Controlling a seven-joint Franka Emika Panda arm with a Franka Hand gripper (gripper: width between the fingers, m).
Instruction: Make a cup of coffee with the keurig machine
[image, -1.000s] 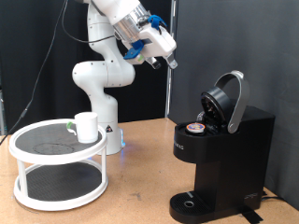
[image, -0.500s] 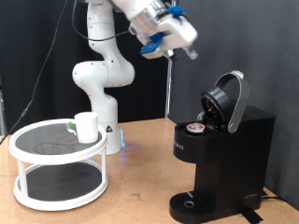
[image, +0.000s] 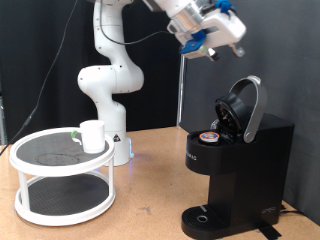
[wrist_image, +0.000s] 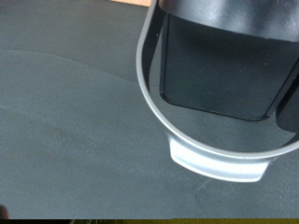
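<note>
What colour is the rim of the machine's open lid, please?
Silver, around the black lid of the keurig machine; clearest in the wrist view.

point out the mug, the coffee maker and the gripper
mug (image: 92, 136), exterior view, on its white side wall
coffee maker (image: 240, 160), exterior view, on its black body below the raised lid
gripper (image: 238, 35), exterior view, at its fingertips above the lid

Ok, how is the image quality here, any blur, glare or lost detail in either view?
Exterior view: evenly lit, black backdrop; the gripper near the top edge is slightly blurred, while the keurig machine and cup are sharp. Wrist view: soft focus, close on the machine's silver-rimmed lid, dark surfaces showing little detail; fingers not visible.
</note>
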